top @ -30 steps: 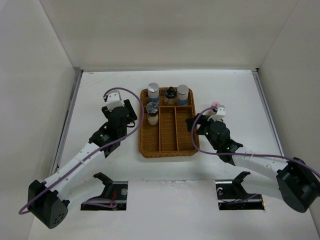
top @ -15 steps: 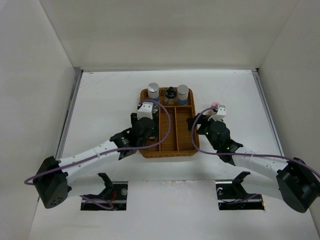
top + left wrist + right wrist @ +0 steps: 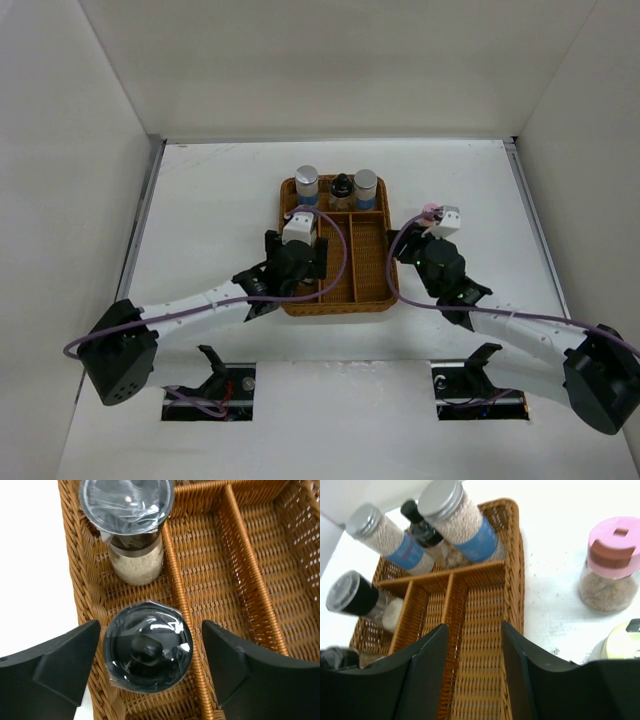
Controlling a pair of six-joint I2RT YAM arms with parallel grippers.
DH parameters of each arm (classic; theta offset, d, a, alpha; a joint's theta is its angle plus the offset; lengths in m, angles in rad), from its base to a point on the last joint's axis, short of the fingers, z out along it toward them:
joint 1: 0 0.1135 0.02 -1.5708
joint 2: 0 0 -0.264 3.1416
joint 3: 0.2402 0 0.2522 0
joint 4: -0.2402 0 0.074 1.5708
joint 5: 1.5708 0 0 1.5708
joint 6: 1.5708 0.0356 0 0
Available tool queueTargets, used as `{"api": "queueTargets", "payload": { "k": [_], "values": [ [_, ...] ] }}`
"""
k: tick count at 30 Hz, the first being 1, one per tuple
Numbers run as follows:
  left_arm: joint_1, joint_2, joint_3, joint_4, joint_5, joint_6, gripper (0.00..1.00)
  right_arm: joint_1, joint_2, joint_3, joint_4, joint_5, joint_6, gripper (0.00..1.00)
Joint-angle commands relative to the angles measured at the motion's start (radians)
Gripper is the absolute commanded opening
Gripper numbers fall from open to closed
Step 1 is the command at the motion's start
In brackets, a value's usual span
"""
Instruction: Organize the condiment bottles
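Five bottles [image 3: 460,525] stand in tray [image 3: 515,580]; pink bottle [image 3: 610,565] waits at 3 o'clock. Left gripper [image 3: 150,680] gapes around black shaker [image 3: 148,640]; right gripper [image 3: 474,630] gapes empty.

The left gripper [image 3: 150,650] hangs over the left compartment of a brown wicker tray [image 3: 210,565], its two black fingers [image 3: 55,670] spread wide. Between them stands a black-capped bottle [image 3: 149,652], seen from straight above, its round cap wrapped in glossy clear film with a small knob at the centre. A narrow gap shows on each side of the cap, so neither finger touches it. Just beyond it, in the same compartment, stands a glass shaker [image 3: 132,535] with a film-covered dark lid and pale grains inside. Woven dividers [image 3: 175,585] run away to the right. White table [image 3: 30,555] lies left of the tray.
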Motion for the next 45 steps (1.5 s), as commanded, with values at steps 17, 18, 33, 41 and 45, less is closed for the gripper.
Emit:
{"api": "queueTargets", "payload": {
  "k": [17, 18, 33, 41, 45],
  "values": [
    [0.209, -0.537, -0.369, 0.516, 0.006, -0.126, 0.94, -0.271, 0.140, 0.332, -0.291, 0.228, -0.152, 0.85],
    [0.238, -0.546, -0.389, 0.516, 0.013, -0.147, 0.94, -0.286, 0.163, 0.349, -0.312, 0.225, -0.156, 0.85],
    [0.392, -0.480, -0.495, 0.551, 0.105, -0.310, 0.94, -0.334, 0.456, 0.527, -0.401, 0.110, -0.178, 0.76],
    [0.401, -0.483, -0.498, 0.552, 0.099, -0.311, 0.94, -0.351, 0.481, 0.555, -0.403, 0.096, -0.169, 0.44],
    [0.405, -0.471, -0.503, 0.562, 0.101, -0.318, 0.94, -0.335, 0.351, 0.533, -0.334, 0.169, -0.194, 0.41]
  ]
}}
